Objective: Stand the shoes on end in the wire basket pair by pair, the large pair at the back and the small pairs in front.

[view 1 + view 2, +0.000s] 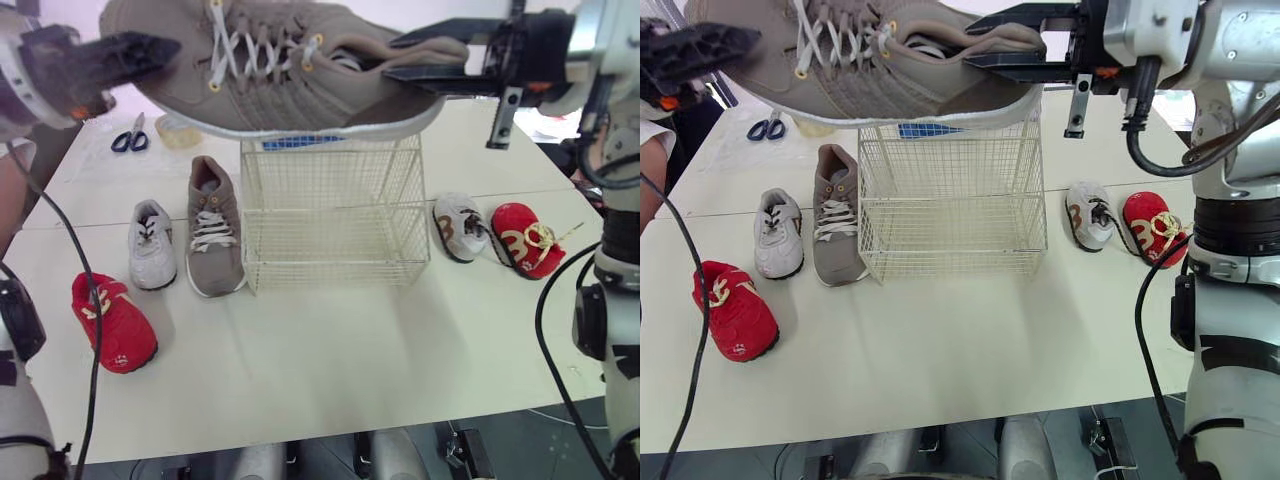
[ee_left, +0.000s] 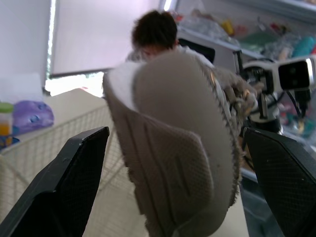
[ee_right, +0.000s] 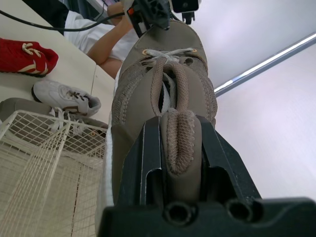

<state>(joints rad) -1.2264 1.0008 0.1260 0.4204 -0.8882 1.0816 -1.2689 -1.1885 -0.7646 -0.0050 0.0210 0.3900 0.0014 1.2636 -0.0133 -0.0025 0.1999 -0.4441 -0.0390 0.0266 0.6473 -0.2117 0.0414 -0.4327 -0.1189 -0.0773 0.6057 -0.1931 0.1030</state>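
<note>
**Table station: large shoe aloft over an empty basket**

Head views. White table (image 1: 330, 360) carries the basket (image 1: 335, 215) at centre, with nothing in it. The large shoe (image 1: 290, 70) hangs level above the basket's open top, toe to the robot's left and heel to its right. The right gripper (image 1: 392, 57) holds it by the heel. That hold leaves the toe free for the left gripper to take. Its mate (image 1: 213, 228) lies flat just left of the basket. Small shoes wait on both sides: white shoe (image 1: 152, 245) and red shoe (image 1: 113, 322) left, second white shoe (image 1: 460, 227) and second red shoe (image 1: 527, 239) right.

Left wrist view. The left gripper (image 2: 174, 133) stands wide, one finger on each side of the toe. No contact is visible. It is closing on the toe to take the shoe over from the right gripper.

Right wrist view. Both fingers squeeze the padded heel collar, with the basket below. The large pair likely goes first because the back row would be blocked later.
</note>
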